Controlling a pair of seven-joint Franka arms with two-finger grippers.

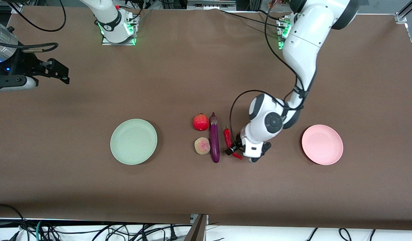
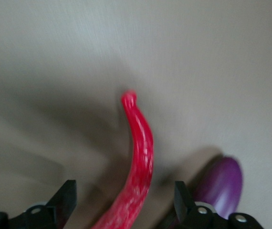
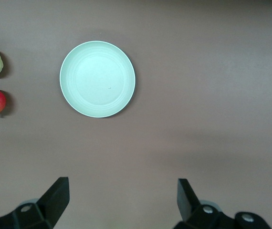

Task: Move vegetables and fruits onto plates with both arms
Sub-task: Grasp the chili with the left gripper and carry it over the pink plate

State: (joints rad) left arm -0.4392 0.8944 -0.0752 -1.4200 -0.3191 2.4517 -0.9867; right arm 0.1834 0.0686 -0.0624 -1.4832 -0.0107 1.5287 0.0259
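The left gripper (image 1: 235, 151) is seen low over the table (image 1: 179, 187), fingers (image 2: 65, 198) spread apart on either side of the chili pepper (image 2: 138, 162); contact cannot be told. In the front view the chili (image 1: 228, 138) extends from the gripper toward 11 o'clock, just beside the eggplant (image 1: 214, 139), which lies at the gripper's 9 o'clock. The peach (image 1: 202, 146) touches the eggplant, with the pomegranate (image 1: 201, 122) at 12 o'clock from the peach. The pink plate (image 1: 322, 144) is noted at the gripper's 3 o'clock, well apart, empty. The green plate (image 1: 133, 141) lies toward the right arm's end, empty. The right gripper (image 1: 58, 72) waits in the air, fingers (image 3: 56, 193) apart, holding nothing.
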